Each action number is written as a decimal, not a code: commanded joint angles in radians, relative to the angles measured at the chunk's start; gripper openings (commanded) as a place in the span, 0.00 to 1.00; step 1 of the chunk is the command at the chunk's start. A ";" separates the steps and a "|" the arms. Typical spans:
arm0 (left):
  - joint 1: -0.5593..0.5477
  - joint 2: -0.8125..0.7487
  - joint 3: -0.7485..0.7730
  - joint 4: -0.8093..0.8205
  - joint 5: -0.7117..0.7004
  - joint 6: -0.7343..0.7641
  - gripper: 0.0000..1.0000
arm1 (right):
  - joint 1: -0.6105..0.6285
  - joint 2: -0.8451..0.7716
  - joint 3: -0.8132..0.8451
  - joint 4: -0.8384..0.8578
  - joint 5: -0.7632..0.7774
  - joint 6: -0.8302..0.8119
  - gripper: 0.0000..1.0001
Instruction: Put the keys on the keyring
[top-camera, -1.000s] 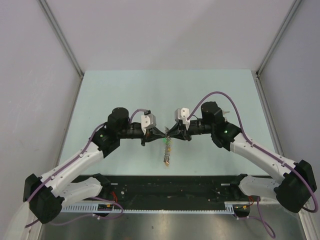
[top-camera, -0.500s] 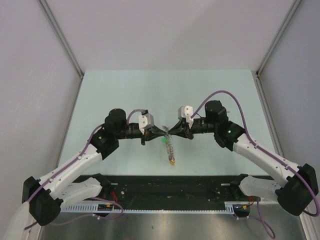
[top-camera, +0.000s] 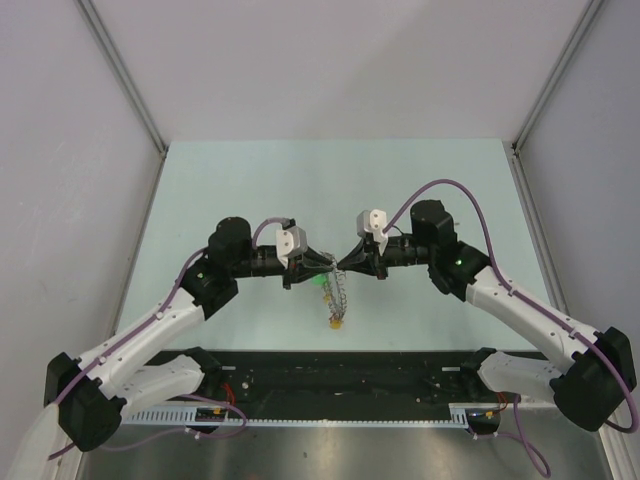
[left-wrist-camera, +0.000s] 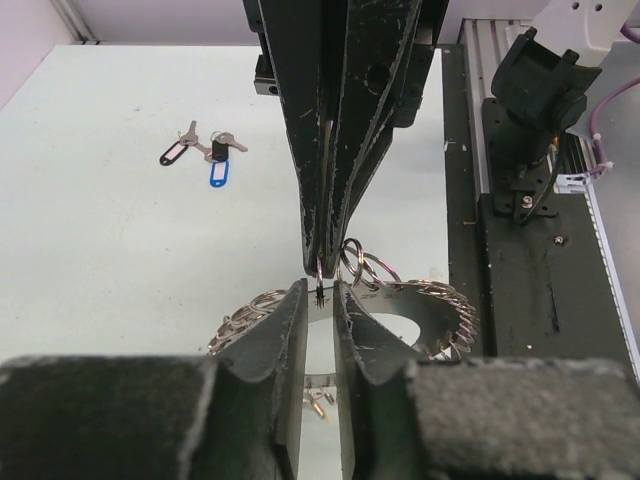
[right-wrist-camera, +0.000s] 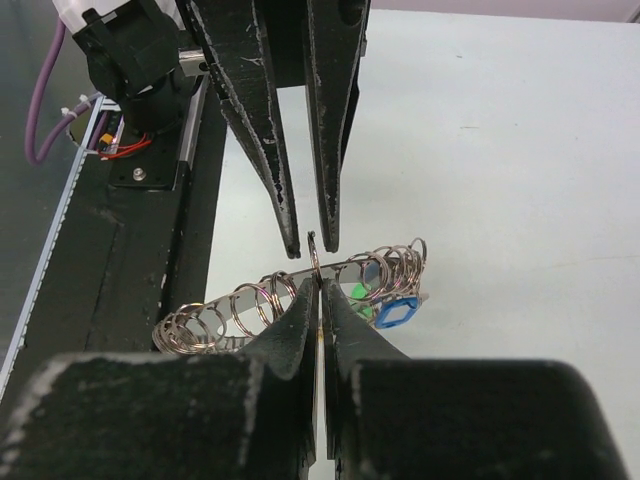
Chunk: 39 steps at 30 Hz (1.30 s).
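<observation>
Silver keyring (right-wrist-camera: 232, 312) partly hidden behind right end effector (right-wrist-camera: 318, 288).

Top external: fixed high at the near side, tilted down over the whole tabletop (top-camera: 230, 180), far off. Left wrist: close behind the left jaws, looking along them at the right jaws. Right wrist: mirrored, facing back. Shared by all three: keyring (right-wrist-camera: 215, 315) where jaws meet.

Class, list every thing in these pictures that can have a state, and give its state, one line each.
left gripper: open, a finger on either side of the ring wire.
right gripper: shut on the keyring.
keyring: held up, pinched by the right gripper.
keys: some already on the keyring, others lying loose on the table, not yet threaded.
</observation>
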 joint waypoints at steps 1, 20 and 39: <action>-0.007 0.005 0.022 0.036 0.026 -0.003 0.22 | -0.011 -0.010 0.038 0.073 -0.035 0.024 0.00; -0.007 0.047 0.056 -0.015 0.022 0.012 0.24 | -0.017 -0.007 0.039 0.087 -0.078 0.029 0.00; -0.021 0.082 0.093 -0.097 0.039 0.038 0.05 | 0.021 0.010 0.039 0.079 -0.040 0.004 0.00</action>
